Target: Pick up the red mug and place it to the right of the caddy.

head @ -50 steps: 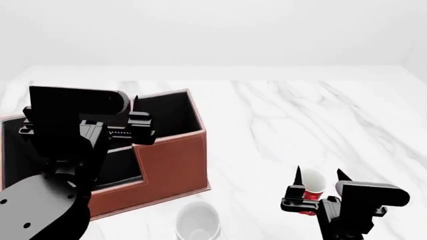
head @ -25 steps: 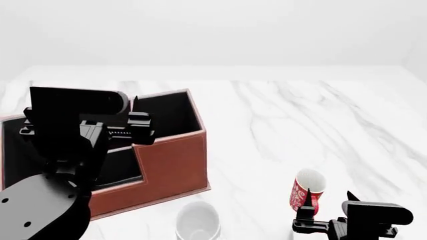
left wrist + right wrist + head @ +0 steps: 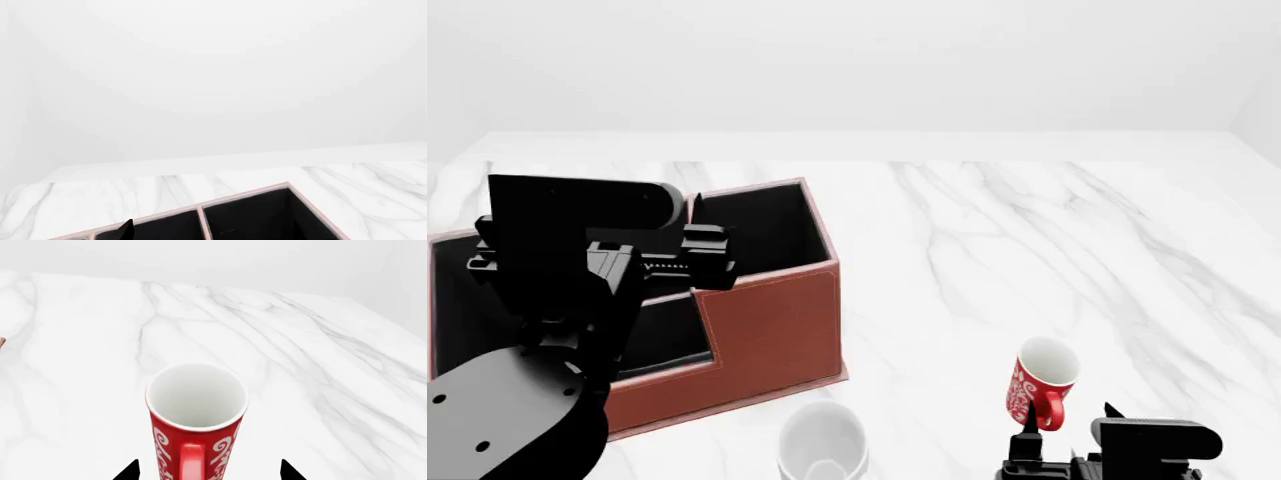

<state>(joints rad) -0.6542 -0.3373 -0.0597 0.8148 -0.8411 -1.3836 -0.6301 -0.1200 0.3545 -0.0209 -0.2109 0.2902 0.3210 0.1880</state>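
Left end effector [image 3: 694, 255] hangs over the caddy [image 3: 767, 330], unmoved since 1 s ago; both finger tips show in the wrist view, wide apart, so it's open.

Caddy: reddish-brown box, black-lined compartments, light stitching. White mug [image 3: 822, 443] sits just in front of its near right corner.

Red mug [image 3: 1040, 383]: stands upright on the desk [image 3: 1028, 240], well to the right of caddy, free of any grip. 1 s ago it sat between the right fingers; now right end effector [image 3: 1068, 425] has backed off toward the robot, tips apart, holding nothing, just short of the mug.

Looks: slim, red w/ white swirls, white inside, handle toward robot.

Judgement: mug released right of caddy; placement looks done, retreat underway.
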